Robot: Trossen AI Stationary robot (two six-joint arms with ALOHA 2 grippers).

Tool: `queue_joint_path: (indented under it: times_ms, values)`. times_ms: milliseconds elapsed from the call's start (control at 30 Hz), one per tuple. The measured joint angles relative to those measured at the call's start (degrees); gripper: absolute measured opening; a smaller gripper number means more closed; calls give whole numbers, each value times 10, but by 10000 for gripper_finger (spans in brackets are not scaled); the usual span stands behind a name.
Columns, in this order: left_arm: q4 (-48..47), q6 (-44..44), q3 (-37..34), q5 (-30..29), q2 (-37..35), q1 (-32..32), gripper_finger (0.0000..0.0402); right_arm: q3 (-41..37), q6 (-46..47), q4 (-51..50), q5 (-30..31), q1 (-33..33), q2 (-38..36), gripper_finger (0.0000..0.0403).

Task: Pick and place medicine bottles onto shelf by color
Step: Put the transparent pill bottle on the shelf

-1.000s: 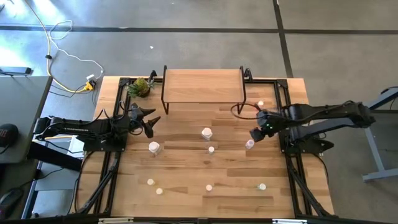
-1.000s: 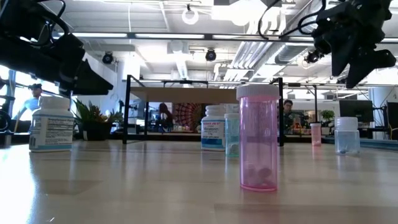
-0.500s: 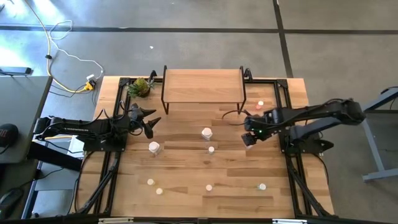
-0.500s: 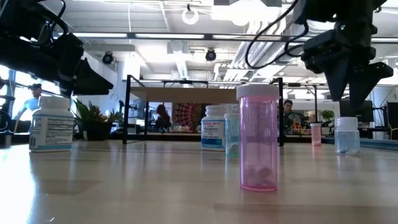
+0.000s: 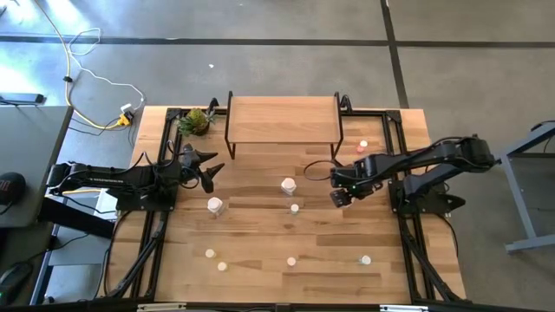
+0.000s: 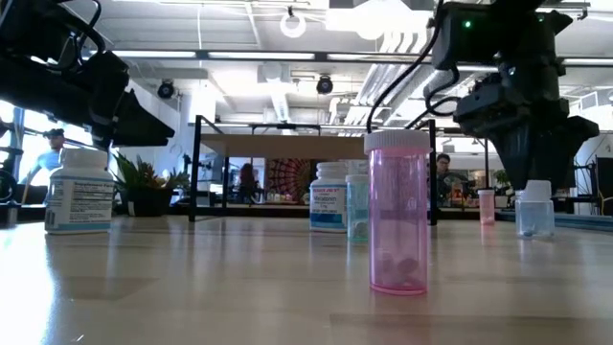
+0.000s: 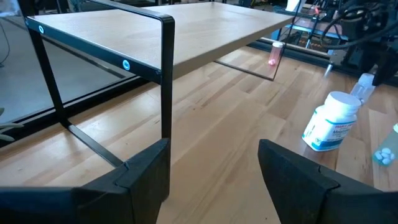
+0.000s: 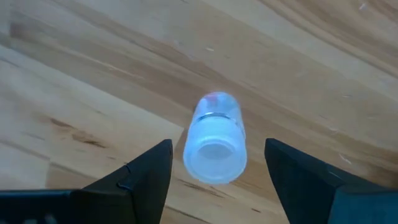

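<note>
Hovering over a small clear bottle (image 8: 214,140) with a white cap, the right gripper (image 8: 214,163) holds its fingers spread wide to either side and grips nothing. The bottle stands upright on the table (image 5: 260,238), right of centre and in front of the shelf (image 5: 282,119). It looks light, rigid and smooth-sided, likely to tip or slide if nudged, so the cylinder wall just under the cap seems the safest hold. Bare wood surrounds it, and the other bottles stand well apart. The shelf top is empty, its black legs the only obstacle. The left gripper (image 7: 211,163) waits open near the shelf's left end.
</note>
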Motion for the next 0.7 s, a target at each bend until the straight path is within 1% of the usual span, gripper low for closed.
queue_joint_path:
  times_ms: [100,300,400,533,700]
  values:
    - [0,0,0,0,0,0,234,0,0,2,-1,0,11,213]
    - [0,0,0,0,0,0,234,0,0,5,-9,0,13,144]
    - [1,0,0,0,0,0,234,0,0,8,-21,0,12,123]
    - [1,0,0,0,0,0,234,20,-1,5,-34,0,13,121]
    - [1,0,0,0,0,0,234,83,-10,3,-32,0,13,135]
